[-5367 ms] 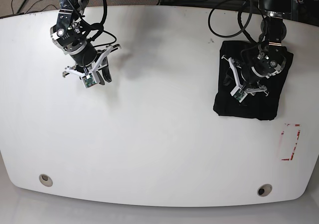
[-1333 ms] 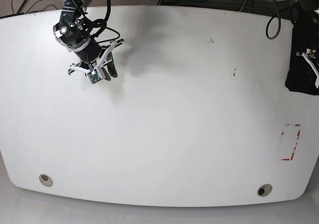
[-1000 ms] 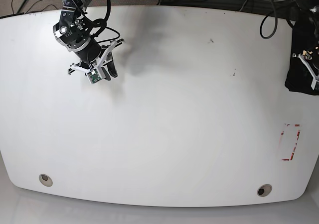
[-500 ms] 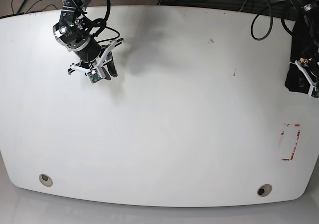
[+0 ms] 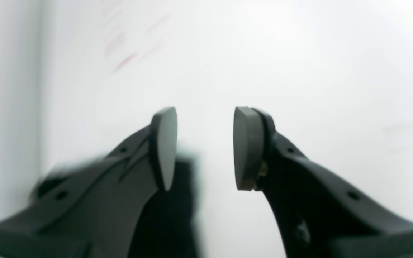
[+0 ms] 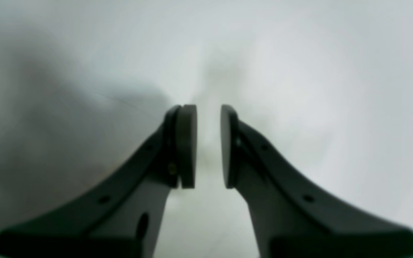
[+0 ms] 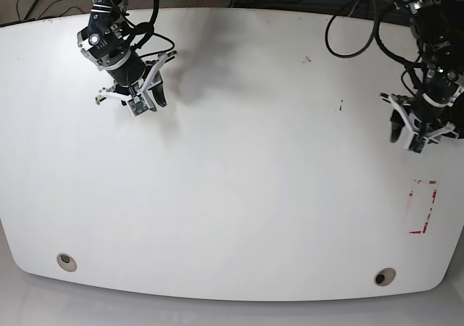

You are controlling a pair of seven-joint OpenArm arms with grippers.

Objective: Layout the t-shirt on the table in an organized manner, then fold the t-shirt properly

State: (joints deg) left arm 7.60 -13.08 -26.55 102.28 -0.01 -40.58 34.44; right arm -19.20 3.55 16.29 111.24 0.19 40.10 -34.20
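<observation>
The folded t-shirt is at the right edge of the surface (image 7: 232, 195), partly hidden behind the left arm. Left fingers (image 5: 165, 147): half parted, empty, beyond the red rectangle mark (image 7: 423, 207). Right fingers (image 6: 186, 147): narrowly parted, empty, far from the mark. In the earlier frame the dark t-shirt is shown at the edge past the mark.

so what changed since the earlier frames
The folded black shirt, first on the table under the left gripper, was moved to the far-right edge and is only partly in the base view. The left gripper is back over the table, open and empty. The right gripper barely moved.
</observation>
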